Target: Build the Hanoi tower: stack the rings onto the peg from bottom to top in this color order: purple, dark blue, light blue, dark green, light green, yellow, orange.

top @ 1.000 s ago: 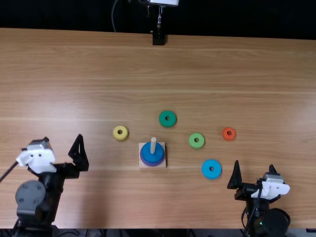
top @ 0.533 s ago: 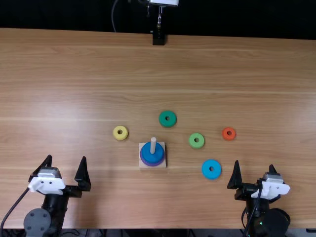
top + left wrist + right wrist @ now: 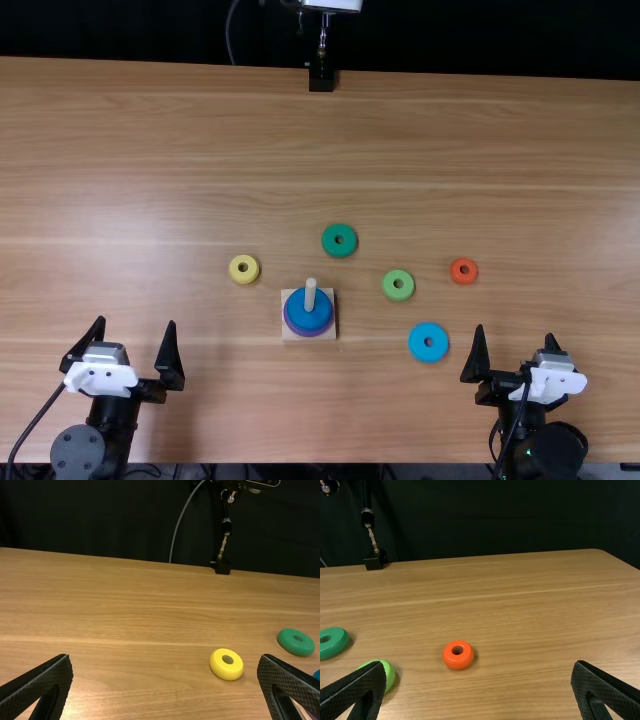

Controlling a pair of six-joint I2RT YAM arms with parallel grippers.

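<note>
At the left of the table (image 3: 200, 140), the left gripper (image 3: 136, 323) is positioned near the near edge, with its two fingers spread widely apart; to its right and farther from the near edge, the yellow ring (image 3: 244, 280) is laid flat on the table; next, the square base (image 3: 332, 335) is placed with its peg (image 3: 310, 289) upright; on the base, the purple ring (image 3: 306, 335) is seated around the peg, and the dark blue ring (image 3: 300, 316) is stacked directly on it, with the peg top left exposed above; slightly right of the base and farther back, the dark green ring (image 3: 330, 247) is laid flat; to the right of that, the light green ring (image 3: 398, 295) is set somewhat nearer the front; the light blue ring (image 3: 429, 355) is located nearer still and slightly farther right; the orange ring (image 3: 464, 281) is laid farther right, beyond the light green ring's side; at the right, near the near edge, the right gripper (image 3: 515, 333) is positioned with its two fingers likewise held wide apart
</note>
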